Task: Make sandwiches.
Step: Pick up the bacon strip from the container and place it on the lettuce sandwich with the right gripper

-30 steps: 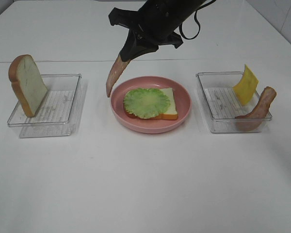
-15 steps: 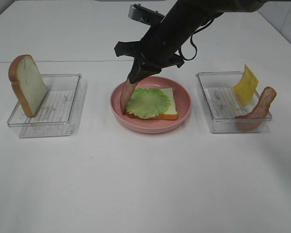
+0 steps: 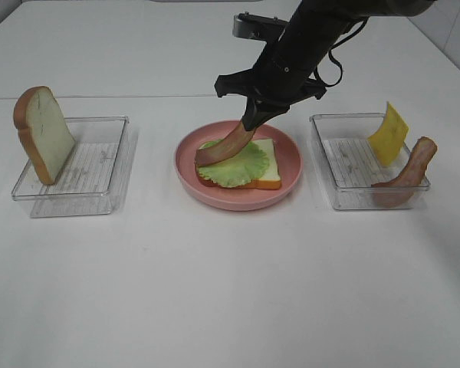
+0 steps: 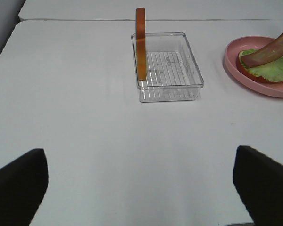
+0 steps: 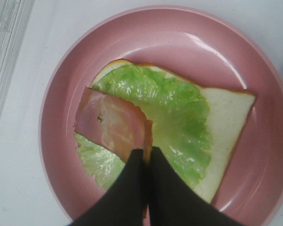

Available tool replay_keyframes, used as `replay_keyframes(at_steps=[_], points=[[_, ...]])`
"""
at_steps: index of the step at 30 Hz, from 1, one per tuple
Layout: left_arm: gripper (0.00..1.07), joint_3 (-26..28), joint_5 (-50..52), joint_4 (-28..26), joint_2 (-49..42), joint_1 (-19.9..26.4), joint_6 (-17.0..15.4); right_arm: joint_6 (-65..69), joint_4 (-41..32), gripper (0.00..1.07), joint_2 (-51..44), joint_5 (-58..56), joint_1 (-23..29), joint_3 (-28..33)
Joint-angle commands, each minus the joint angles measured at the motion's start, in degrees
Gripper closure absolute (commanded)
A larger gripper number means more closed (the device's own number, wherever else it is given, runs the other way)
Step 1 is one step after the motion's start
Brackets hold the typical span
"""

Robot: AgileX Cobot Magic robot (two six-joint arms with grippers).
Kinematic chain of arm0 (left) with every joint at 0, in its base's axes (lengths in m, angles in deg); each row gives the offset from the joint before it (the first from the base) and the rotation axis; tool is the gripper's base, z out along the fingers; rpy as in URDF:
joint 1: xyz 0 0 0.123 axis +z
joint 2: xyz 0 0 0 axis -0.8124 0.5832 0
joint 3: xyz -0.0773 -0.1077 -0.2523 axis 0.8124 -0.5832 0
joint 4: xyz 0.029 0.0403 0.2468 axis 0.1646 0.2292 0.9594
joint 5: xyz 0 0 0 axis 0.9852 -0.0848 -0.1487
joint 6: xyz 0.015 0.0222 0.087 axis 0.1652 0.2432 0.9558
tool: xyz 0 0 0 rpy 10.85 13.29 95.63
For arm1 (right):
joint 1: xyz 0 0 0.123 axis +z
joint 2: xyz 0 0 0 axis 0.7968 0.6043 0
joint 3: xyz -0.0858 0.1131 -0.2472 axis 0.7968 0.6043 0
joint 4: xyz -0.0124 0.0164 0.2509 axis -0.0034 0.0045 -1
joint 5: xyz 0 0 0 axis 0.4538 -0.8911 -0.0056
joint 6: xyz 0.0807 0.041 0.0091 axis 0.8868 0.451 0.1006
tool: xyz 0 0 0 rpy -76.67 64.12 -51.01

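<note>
In the high view, the right gripper [image 3: 253, 124] is pinched shut on a bacon strip [image 3: 224, 147]. The strip's free end lies on the lettuce [image 3: 245, 167] of the unfinished sandwich [image 3: 267, 178], which sits on the pink plate [image 3: 238, 201] mid-table. A bread slice [image 3: 44, 134] stands on edge in the left tray [image 3: 84, 184]. The right tray [image 3: 345, 198] holds cheese [image 3: 388, 134] and a second strip [image 3: 410, 172].

The left wrist view shows the left gripper [image 4: 139, 155] with jaws wide and empty above the table [image 4: 85, 117].

In the right wrist view, closed fingers [image 5: 129, 188] clamp the bacon strip [image 5: 111, 122] over the lettuce [image 5: 179, 117].
</note>
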Motion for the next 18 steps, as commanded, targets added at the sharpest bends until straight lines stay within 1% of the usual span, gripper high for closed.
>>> replay_keyframes(at_steps=[1,3,4,5,6,7,8,9,10,11,12,13,14,18], points=[[0.04,-0.3,0.7,-0.3,-1.2,-0.1,-0.3,0.2,0.5,1.07,-0.2,0.1,-0.1,0.3],[0.04,-0.3,0.7,-0.3,-1.2,-0.1,-0.3,0.2,0.5,1.07,-0.2,0.1,-0.1,0.3],[0.04,-0.3,0.7,-0.3,-1.2,-0.1,-0.3,0.2,0.5,1.00,-0.2,0.0,-0.1,0.3],[0.04,-0.3,0.7,-0.3,-1.2,-0.1,-0.3,0.2,0.5,1.00,-0.2,0.0,-0.1,0.3],[0.04,-0.3,0.7,-0.3,-1.2,-0.1,-0.3,0.2,0.5,0.95,-0.2,0.0,-0.1,0.3],[0.04,-0.3,0.7,-0.3,-1.2,-0.1,-0.3,0.2,0.5,0.95,-0.2,0.0,-0.1,0.3],[0.04,-0.3,0.7,-0.3,-1.2,-0.1,-0.3,0.2,0.5,0.75,-0.2,0.0,-0.1,0.3],[0.04,-0.3,0.7,-0.3,-1.2,-0.1,-0.3,0.2,0.5,0.51,-0.2,0.0,-0.1,0.3],[0.04,-0.3,0.7,-0.3,-1.2,-0.1,-0.3,0.2,0.5,0.51,-0.2,0.0,-0.1,0.3],[0.04,-0.3,0.7,-0.3,-1.2,-0.1,-0.3,0.2,0.7,0.38,-0.2,-0.1,-0.1,0.3],[0.04,-0.3,0.7,-0.3,-1.2,-0.1,-0.3,0.2,1.0,0.18,-0.3,-0.4,-0.1,0.3],[0.04,-0.3,0.7,-0.3,-1.2,-0.1,-0.3,0.2,1.0,0.18,-0.3,-0.4,-0.1,0.3],[0.04,-0.3,0.7,-0.3,-1.2,-0.1,-0.3,0.1,1.7,0.08,-0.7,-0.9,-0.1,0.2],[0.04,-0.3,0.7,-0.3,-1.2,-0.1,-0.3,0.3,2.8,0.08,-2.0,-1.6,-0.1,0.2]])
